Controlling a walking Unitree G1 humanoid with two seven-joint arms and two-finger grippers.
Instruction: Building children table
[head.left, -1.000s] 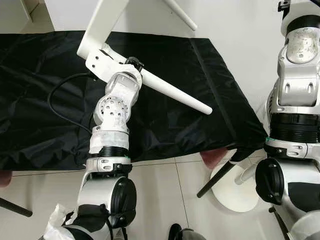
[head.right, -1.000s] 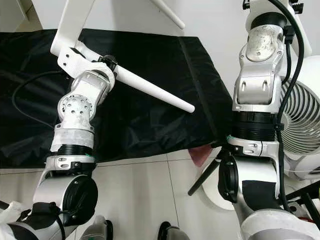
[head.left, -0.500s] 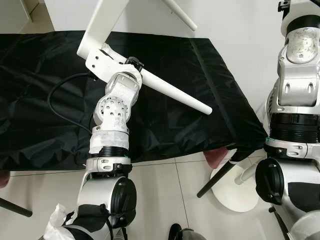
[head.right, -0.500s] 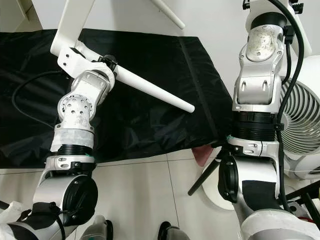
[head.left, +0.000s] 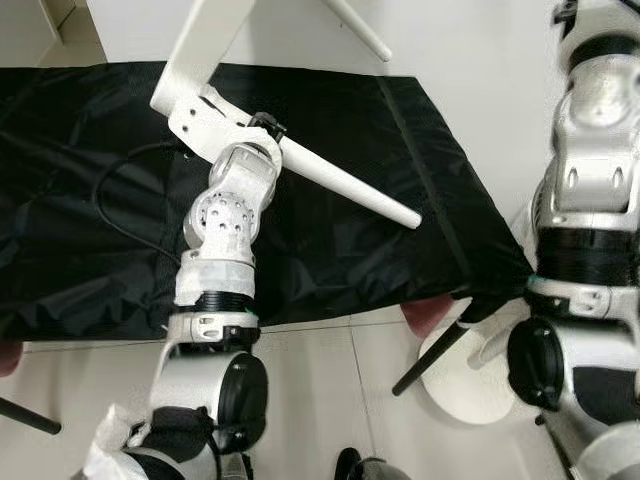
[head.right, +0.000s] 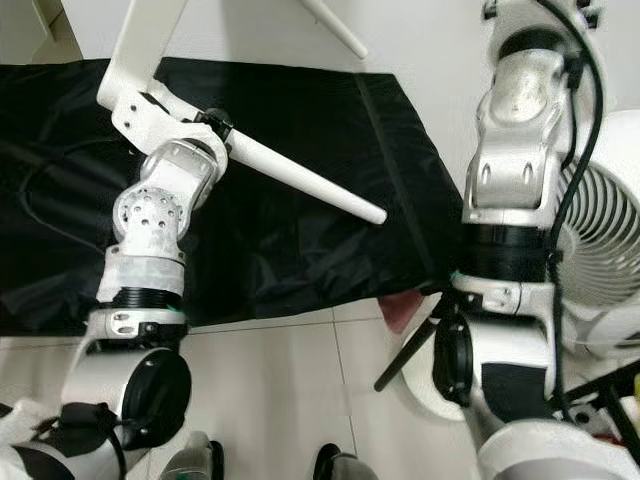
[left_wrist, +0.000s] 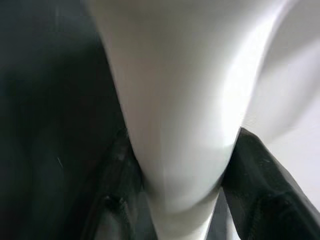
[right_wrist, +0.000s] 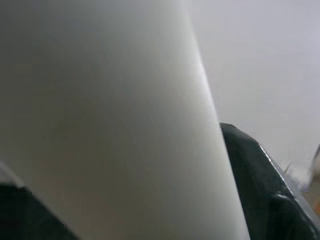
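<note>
Above the cloth-covered surface, the left end effector (left_wrist: 175, 200) pinches a white table leg (head.left: 350, 190); right's grip unclear. Next: move that leg.

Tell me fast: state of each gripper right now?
Left gripper: shut on the white table leg.
Right gripper: against a white part; grip cannot be told.

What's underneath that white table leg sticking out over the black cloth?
Under the tapered white table leg lies crinkled black cloth, spread across a surface it hides. The left pincer clamps the leg; its fingers flank it.
</note>
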